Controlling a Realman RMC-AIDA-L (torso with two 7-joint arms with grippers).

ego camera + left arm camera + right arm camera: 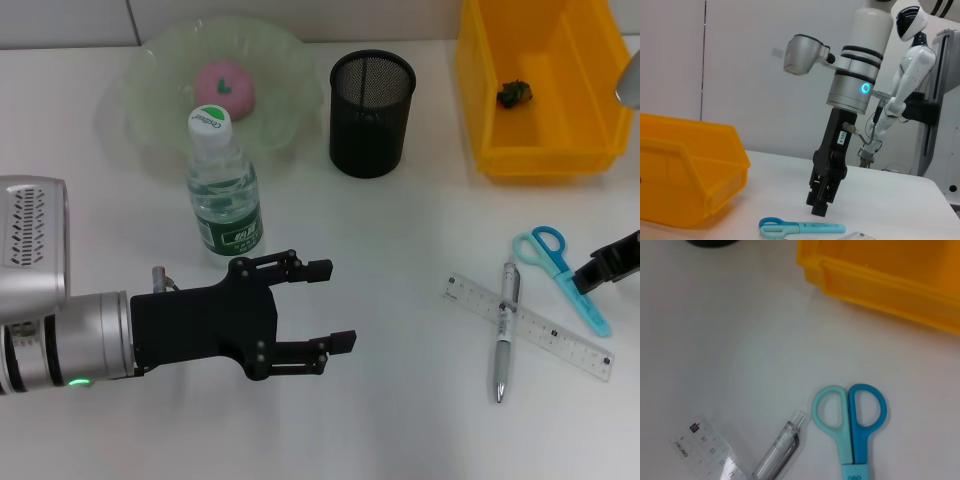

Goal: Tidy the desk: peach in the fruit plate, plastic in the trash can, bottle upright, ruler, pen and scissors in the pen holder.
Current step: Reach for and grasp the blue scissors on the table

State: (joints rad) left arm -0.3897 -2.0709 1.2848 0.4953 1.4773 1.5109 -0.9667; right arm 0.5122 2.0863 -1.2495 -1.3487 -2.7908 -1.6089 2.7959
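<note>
The scissors [562,273] were found near the table's right edge, long axis running toward the near-right corner, directly beneath the right end effector [592,275], whose opening could not be told. The left end effector [325,305] was spread wide, empty, well apart.

Upright bottle [223,186] beside fruit plate [290,95]

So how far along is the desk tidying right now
Done: pink peach in the green glass plate, plastic scrap in the yellow bin, clear water bottle upright. In hand: nothing; the open left hand hovers, the right hand is above the blue scissors. Left: scissors, silver pen, clear ruler into the black mesh holder.
</note>
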